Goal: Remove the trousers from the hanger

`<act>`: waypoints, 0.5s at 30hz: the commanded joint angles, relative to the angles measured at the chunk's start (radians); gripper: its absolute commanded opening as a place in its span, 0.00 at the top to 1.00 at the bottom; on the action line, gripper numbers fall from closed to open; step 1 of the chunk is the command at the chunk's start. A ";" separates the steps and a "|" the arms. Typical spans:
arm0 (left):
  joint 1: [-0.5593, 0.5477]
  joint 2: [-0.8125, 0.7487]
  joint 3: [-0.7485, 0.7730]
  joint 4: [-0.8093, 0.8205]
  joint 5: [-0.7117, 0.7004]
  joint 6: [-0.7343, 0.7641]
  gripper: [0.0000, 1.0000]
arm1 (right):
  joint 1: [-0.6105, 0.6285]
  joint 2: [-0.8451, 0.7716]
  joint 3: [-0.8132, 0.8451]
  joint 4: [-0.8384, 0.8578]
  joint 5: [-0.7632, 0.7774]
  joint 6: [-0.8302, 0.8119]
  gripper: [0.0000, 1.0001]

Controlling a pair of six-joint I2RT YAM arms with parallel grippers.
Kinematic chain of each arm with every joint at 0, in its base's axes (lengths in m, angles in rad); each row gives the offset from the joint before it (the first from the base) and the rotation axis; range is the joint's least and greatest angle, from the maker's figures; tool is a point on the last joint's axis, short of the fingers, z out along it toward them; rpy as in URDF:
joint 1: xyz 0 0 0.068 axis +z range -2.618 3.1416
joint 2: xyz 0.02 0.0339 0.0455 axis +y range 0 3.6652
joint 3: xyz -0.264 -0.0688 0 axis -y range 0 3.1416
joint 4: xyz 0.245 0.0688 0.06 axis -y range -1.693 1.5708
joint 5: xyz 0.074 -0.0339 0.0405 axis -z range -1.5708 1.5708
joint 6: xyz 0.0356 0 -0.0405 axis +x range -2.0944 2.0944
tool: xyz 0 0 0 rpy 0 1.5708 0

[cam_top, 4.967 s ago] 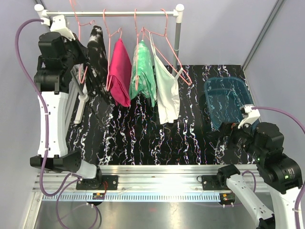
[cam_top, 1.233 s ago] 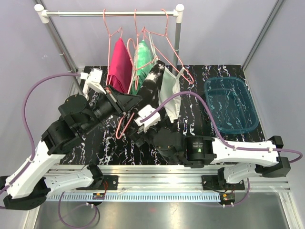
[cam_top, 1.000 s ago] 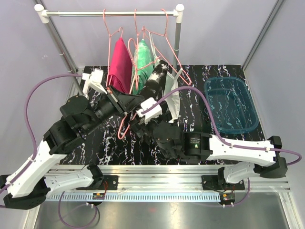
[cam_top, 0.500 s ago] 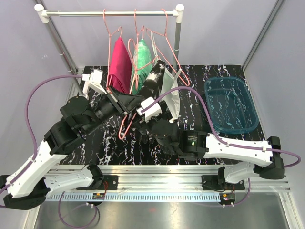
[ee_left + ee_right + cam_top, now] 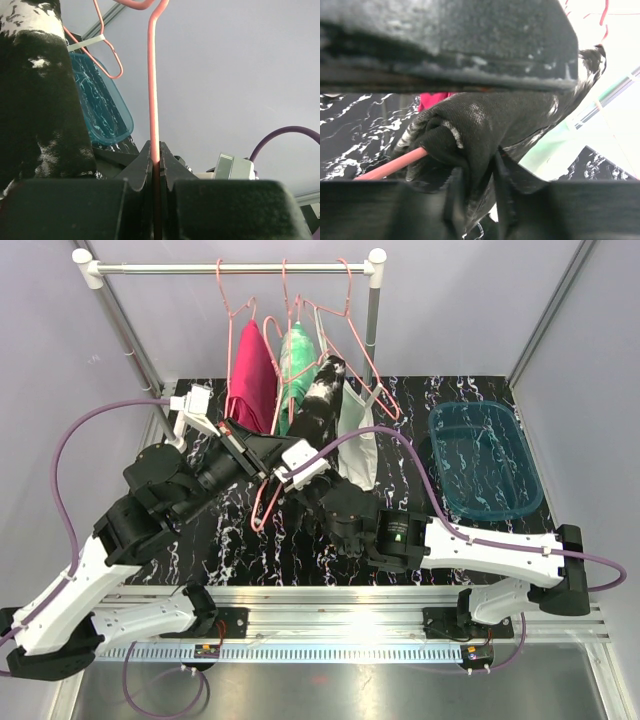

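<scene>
While the left gripper is clamped narrow on the pink wire of the hanger, jaws shut tight on either side of it, the right gripper pinches a fold of the trousers, black fabric w/ white flecks, bunched between its fingers. Both arms reach in over the middle of the table, left arm from the near-left, right arm from the near-right, grippers just beside each other. In the top view the trousers stand up and away towards the far side, in front of the green garment and the white top; the hanger's lower loop hangs near the left gripper. In the right wrist view the pink wire runs into the trouser fold, so the fabric is around the hanger bar. The rail at the far edge carries a pink garment, the green one and the white top on their own hangers. A blue bin sits on the right of the table, well apart from both grippers
</scene>
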 commanded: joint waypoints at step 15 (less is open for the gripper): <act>-0.013 -0.173 -0.167 0.061 -0.044 0.031 1.00 | -0.024 -0.166 0.150 0.023 0.006 -0.213 1.00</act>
